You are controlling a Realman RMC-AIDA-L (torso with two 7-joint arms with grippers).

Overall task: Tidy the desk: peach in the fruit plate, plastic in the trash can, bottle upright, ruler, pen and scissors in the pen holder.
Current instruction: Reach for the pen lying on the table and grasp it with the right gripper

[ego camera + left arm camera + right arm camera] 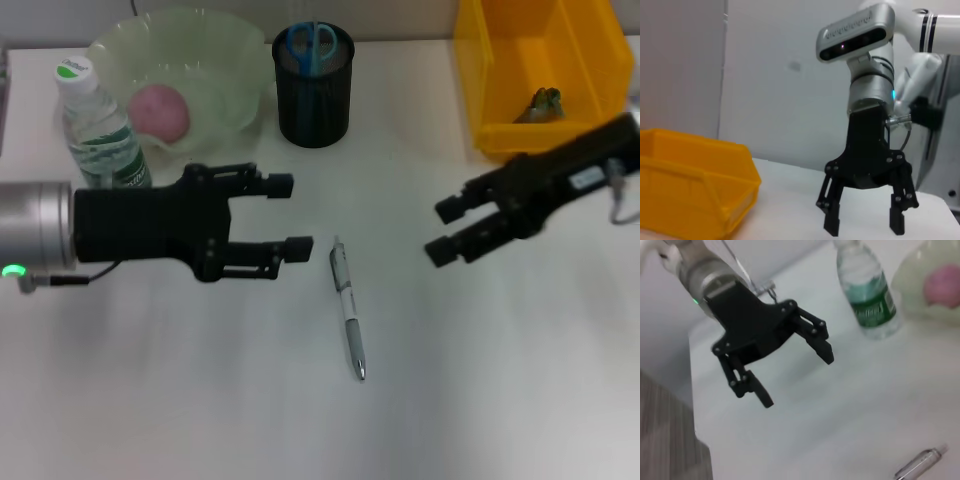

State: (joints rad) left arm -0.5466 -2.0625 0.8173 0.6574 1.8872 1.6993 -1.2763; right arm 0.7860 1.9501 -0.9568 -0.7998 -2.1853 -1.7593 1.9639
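Note:
A silver pen lies on the white desk, between the two grippers and a little nearer the front edge. My left gripper hovers open just left of the pen's top end; the right wrist view shows this gripper and the pen too. My right gripper is open to the pen's right and holds nothing. The pink peach sits in the pale green fruit plate. The bottle stands upright beside the plate. Blue-handled scissors stick out of the black pen holder. Crumpled plastic lies in the yellow trash can. The ruler is out of view.
The trash can stands at the back right, close behind my right gripper. Bottle, fruit plate and pen holder line the back edge. Bare desk stretches around the pen and toward the front.

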